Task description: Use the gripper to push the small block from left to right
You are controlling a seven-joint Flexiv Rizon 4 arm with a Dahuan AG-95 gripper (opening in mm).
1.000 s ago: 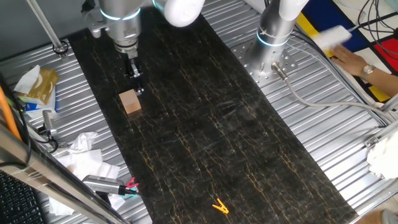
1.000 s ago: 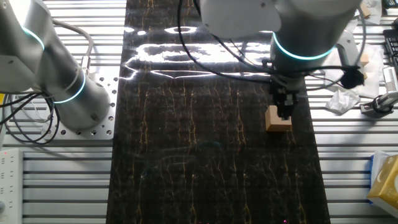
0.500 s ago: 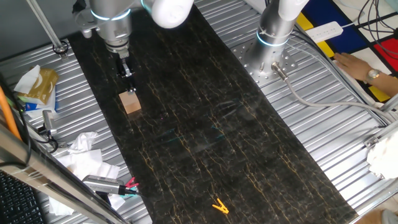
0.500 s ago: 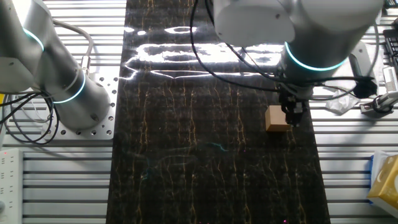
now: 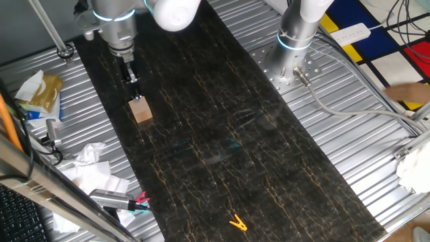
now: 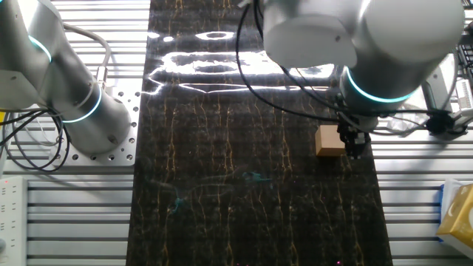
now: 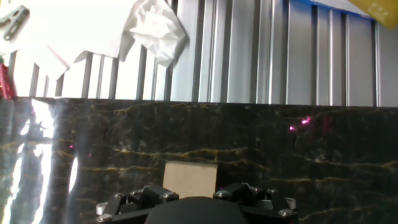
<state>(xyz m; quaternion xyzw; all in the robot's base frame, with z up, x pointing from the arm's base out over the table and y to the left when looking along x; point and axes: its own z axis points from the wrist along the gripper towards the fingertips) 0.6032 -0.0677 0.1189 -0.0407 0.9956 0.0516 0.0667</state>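
While I watch from one fixed view, my gripper (image 5: pixel 130 75) hangs just behind the small block (image 5: pixel 140 109), no gap of dark marbled mat (image 5: pixel 222 128) showing between them. From the other fixed view the gripper (image 6: pixel 354 140) sits close against the block's (image 6: pixel 329 140) right face, near the mat's (image 6: pixel 244 185) edge; I cannot tell whether they touch. The fingers are spread wide apart. Through the hand view I see the tan cube (image 7: pixel 190 179) directly ahead of the gripper housing, flat on the mat (image 7: pixel 311 162), with ribbed metal table (image 7: pixel 298 56) and crumpled white paper (image 7: pixel 155 31) beyond it. The block lies near the mat's left edge. An orange clip (image 5: pixel 236 222) lies far down the mat, well apart from the cube, and a second arm's base (image 5: pixel 289 64) stands off to the side.
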